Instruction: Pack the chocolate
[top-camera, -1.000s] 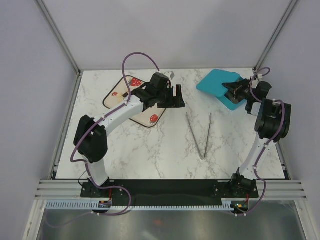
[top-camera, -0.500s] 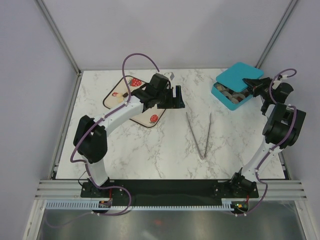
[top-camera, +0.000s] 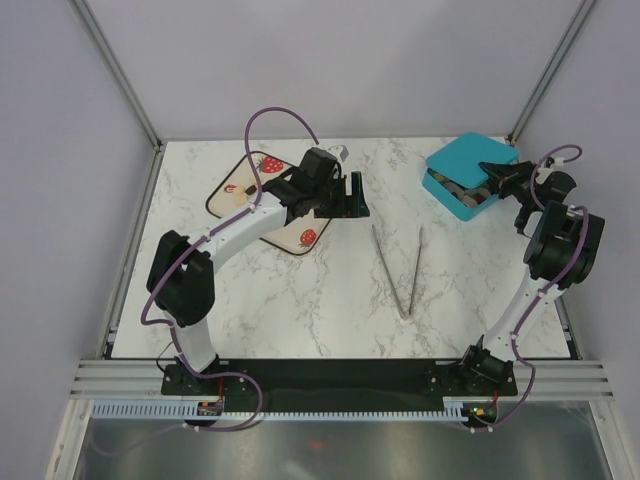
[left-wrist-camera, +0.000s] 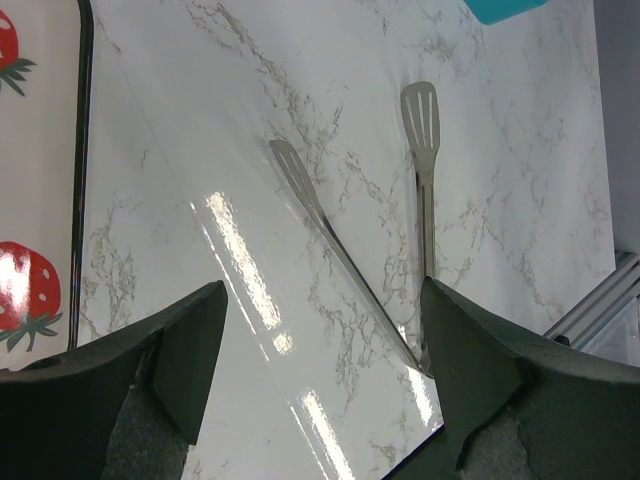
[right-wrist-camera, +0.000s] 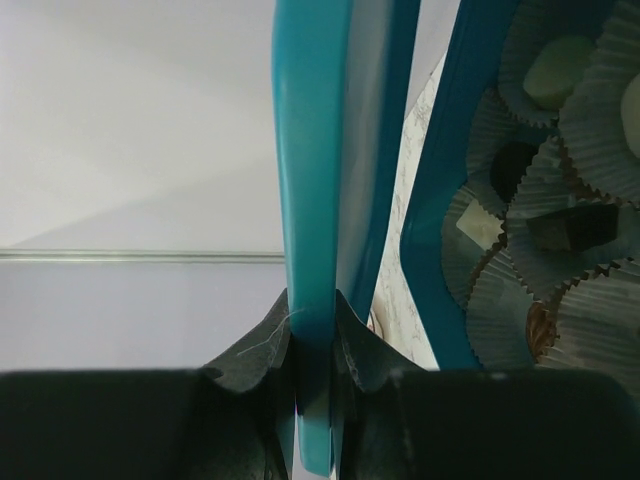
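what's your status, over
Left gripper open, empty. Right gripper shut on teal lid, box open. Chocolates inside. Tongs mid-table, untouched.

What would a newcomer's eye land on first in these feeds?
The teal lid, pinched by its edge in the right gripper at the far right corner, next to the open teal box of chocolate in paper cups. Next, the metal tongs lying mid-table, with the left gripper hanging open between them and the strawberry-print tray.
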